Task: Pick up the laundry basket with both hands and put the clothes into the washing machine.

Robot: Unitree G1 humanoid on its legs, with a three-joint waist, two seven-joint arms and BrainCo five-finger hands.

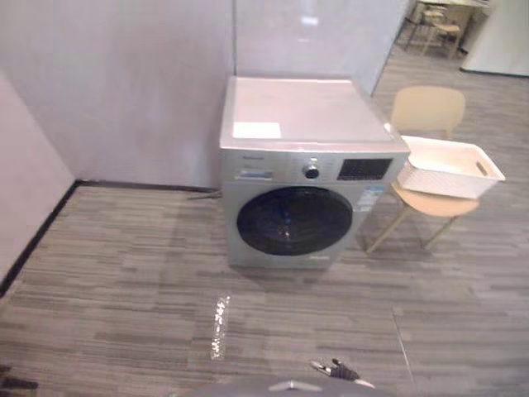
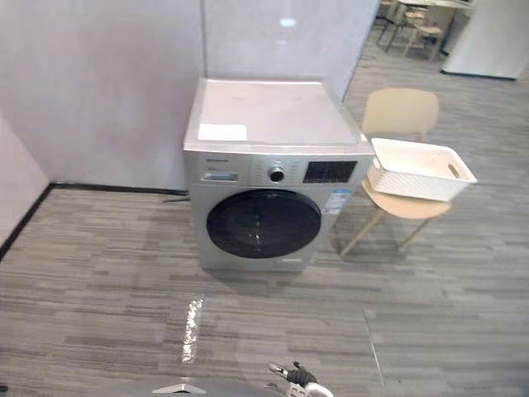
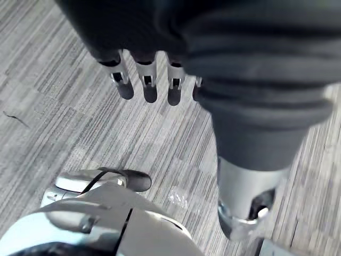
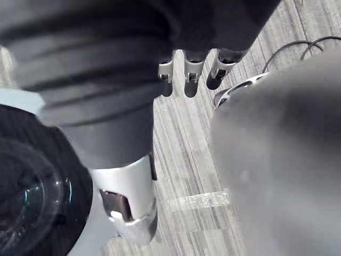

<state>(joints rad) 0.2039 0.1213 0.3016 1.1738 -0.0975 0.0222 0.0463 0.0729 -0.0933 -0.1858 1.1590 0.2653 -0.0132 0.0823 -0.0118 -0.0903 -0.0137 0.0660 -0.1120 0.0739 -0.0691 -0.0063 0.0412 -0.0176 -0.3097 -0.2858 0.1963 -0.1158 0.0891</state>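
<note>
White plastic laundry basket (image 1: 438,179) is parked on a tan chair (image 1: 427,109) just right of the silver washing machine (image 1: 306,132). Left hand (image 3: 148,85) and right hand (image 4: 192,74) are seen straight-fingered, nothing held.

A silver front-loading washing machine (image 1: 306,165) stands against the wall with its dark round door (image 1: 293,220) shut and a white sheet (image 1: 256,130) on top, while just beside it a white laundry basket (image 1: 438,180) rests on a tan chair (image 1: 427,109).
</note>
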